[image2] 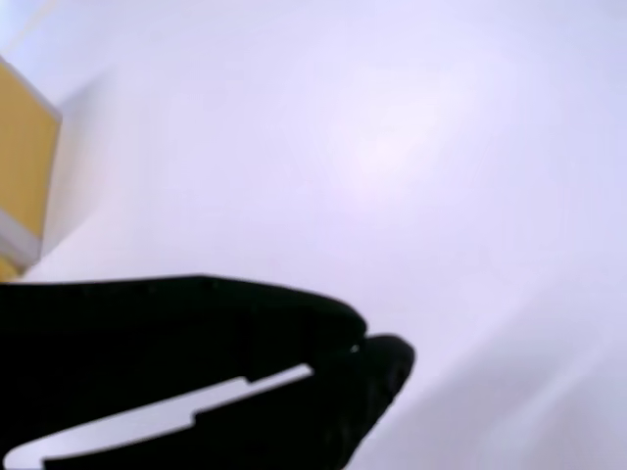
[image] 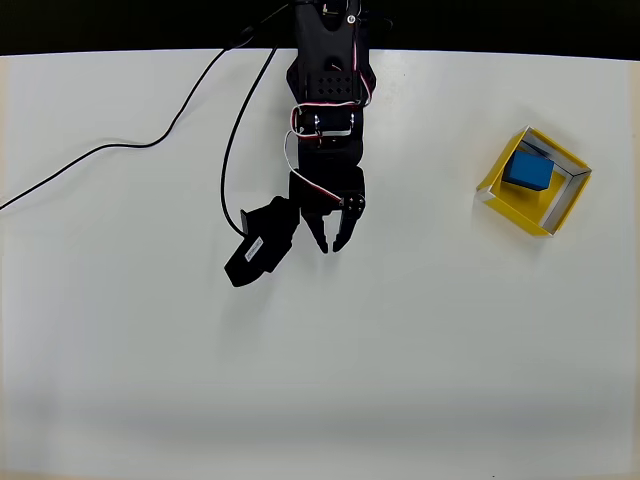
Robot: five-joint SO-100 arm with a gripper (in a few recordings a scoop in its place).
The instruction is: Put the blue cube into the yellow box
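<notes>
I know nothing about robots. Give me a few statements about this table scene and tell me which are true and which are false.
1. The blue cube sits inside the yellow box. True.
2. The gripper holds the cube. False: its fingers are closed on nothing, far from the box.
3. The box is at the right of the overhead view. True.
4. The table is dark wood. False: it is plain white.
5. A black cable lies on the table. True.
</notes>
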